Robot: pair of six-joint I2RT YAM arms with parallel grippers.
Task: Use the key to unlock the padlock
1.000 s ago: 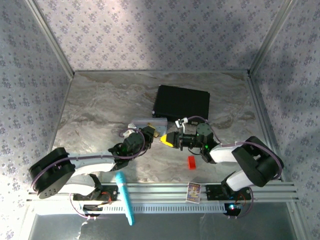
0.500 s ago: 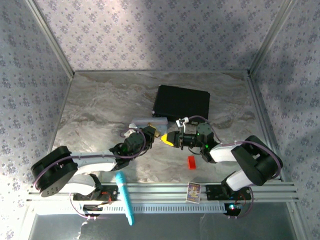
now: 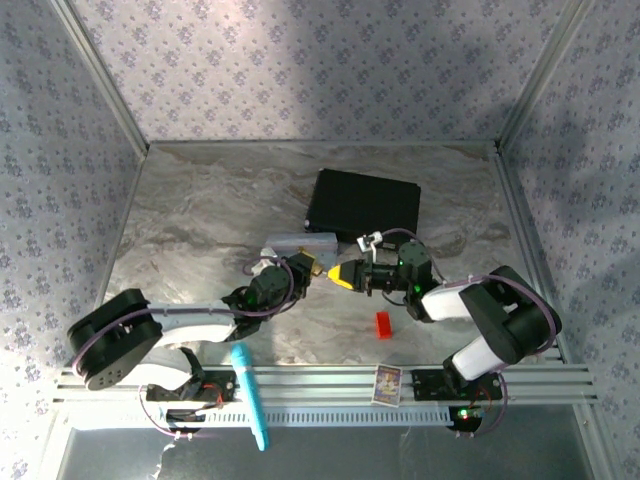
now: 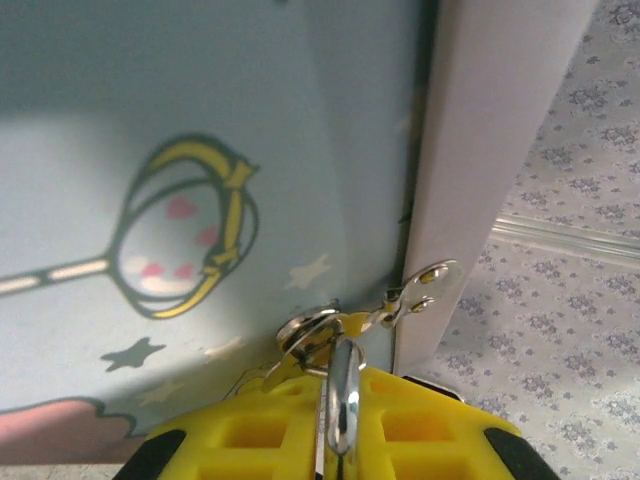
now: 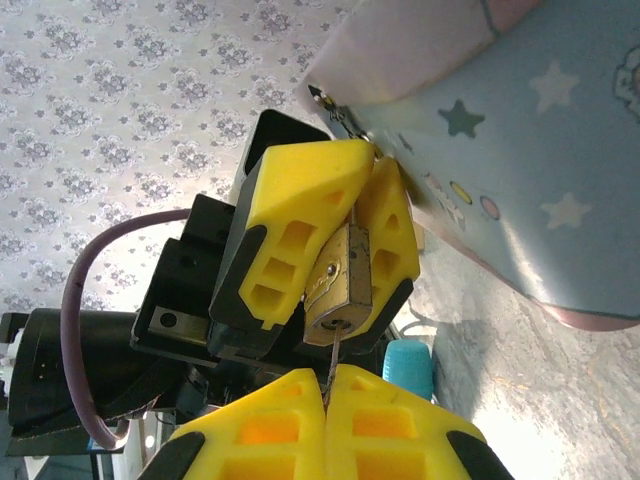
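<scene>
The small brass padlock (image 5: 342, 282) hangs in the air, pinched between the yellow fingers of my left gripper (image 3: 311, 267), which is shut on it. Its silvery shackle (image 4: 343, 405) rises between those fingers toward the metal hasp (image 4: 312, 332) of a pastel cartoon tin (image 3: 298, 243). The key's thin blade (image 5: 329, 357) runs from my right gripper (image 5: 325, 385) up into the keyhole on the padlock's underside. The right gripper (image 3: 341, 274) is shut on the key, tip to tip with the left. The key's head is hidden between the pads.
A black box (image 3: 362, 205) lies just behind the tin. A red block (image 3: 383, 325) sits on the marble top in front of the right gripper. A teal marker (image 3: 250, 396) and a small picture card (image 3: 387, 383) rest on the front rail.
Both grippers, with padlock and key between them, have drifted slightly to the right; the right forearm has swung a little. The grips have not changed.
</scene>
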